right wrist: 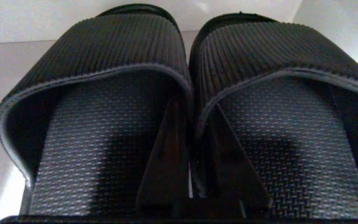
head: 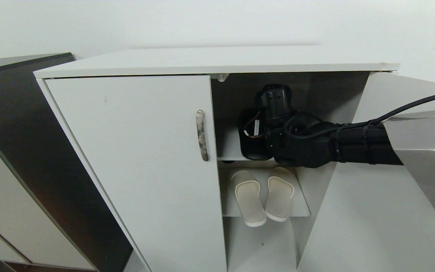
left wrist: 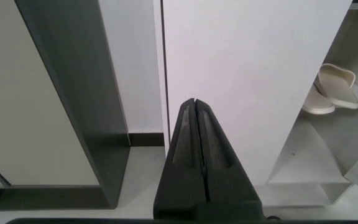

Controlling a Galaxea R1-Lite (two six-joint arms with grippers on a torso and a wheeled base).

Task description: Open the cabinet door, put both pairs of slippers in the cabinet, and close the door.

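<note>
no readable text, labels or numbers anywhere.

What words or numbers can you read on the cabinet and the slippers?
None: no word, number or sign can be read anywhere.
The cabinet door is plain white, and its metal handle is bare.
The white slippers on the lower shelf are plain.
The black slippers show only ribs and a bumpy pattern, no print.

A tall grey board with a dark side (head: 32,151) is standing on the pale floor (left wrist: 142,171). A white wall (head: 217,22) is standing behind it.
</note>
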